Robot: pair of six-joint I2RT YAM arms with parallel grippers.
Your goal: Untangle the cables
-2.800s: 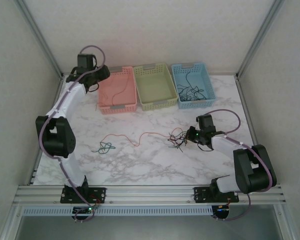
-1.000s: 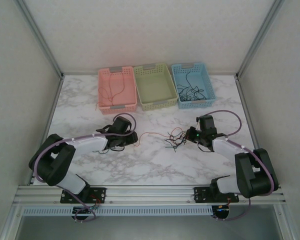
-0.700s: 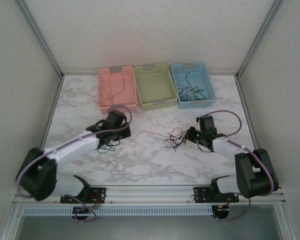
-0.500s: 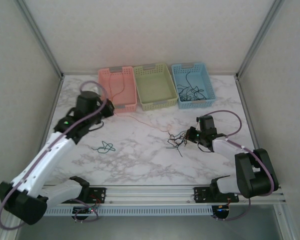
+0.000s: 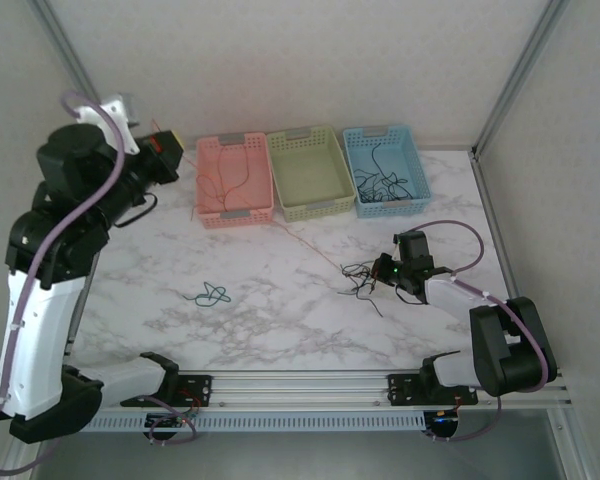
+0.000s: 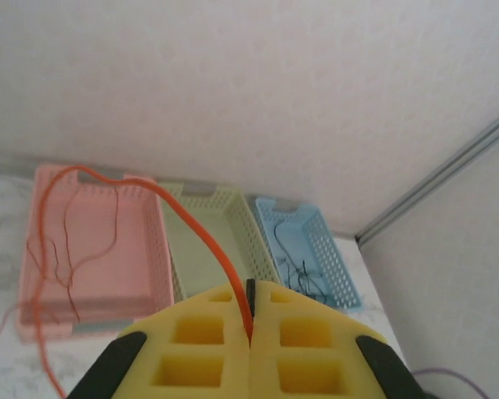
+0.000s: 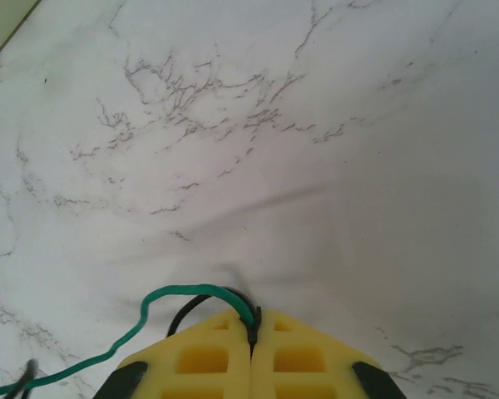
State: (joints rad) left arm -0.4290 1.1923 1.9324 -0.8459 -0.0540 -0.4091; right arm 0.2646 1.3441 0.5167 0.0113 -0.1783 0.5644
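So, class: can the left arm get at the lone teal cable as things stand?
Probably not yet. The left gripper is raised, shut on an orange cable; nothing on the table blocks the teal cable, so only that grip hinders it.

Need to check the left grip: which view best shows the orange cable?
Left wrist: the orange cable enters the seam of the shut left gripper, clearly pinched. Top external shows it as a faint line stretched from the raised gripper toward the tangle by the right gripper.
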